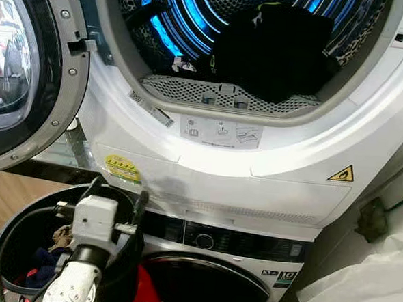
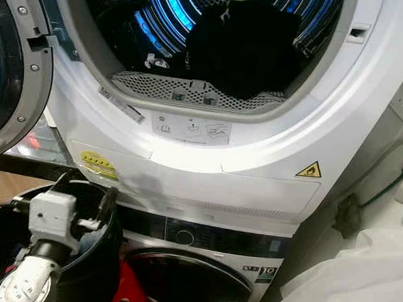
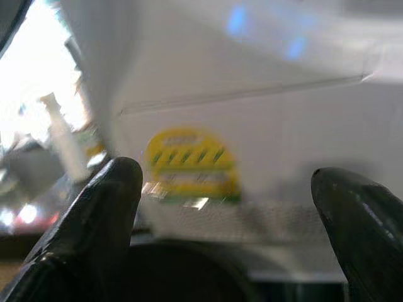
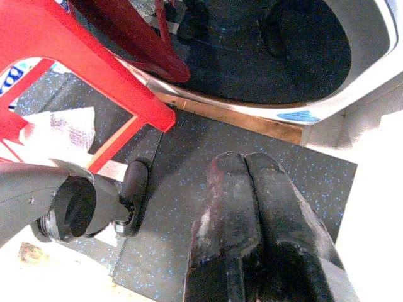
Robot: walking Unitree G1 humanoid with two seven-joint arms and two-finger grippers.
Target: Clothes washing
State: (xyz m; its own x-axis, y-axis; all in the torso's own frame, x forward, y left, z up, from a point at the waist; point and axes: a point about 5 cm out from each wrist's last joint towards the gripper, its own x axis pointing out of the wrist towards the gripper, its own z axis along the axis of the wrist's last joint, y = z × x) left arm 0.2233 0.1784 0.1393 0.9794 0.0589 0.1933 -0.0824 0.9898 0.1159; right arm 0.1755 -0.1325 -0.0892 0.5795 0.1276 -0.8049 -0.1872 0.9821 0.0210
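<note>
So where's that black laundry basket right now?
The black basket sits low on the robot's left in the head views, below the open dryer door and beside the lower washer, with the left gripper raised just above it.

The right gripper (image 4: 252, 170) hung above a dark speckled floor mat (image 4: 189, 189), its two black fingers (image 4: 277, 214) pressed together with nothing between them. A red plastic stool (image 4: 69, 56) stood beside the lower washing machine's dark round door (image 4: 277, 50). A grey robot foot (image 4: 69, 204) rested on the mat, near crumpled paper (image 4: 63, 132).
</note>
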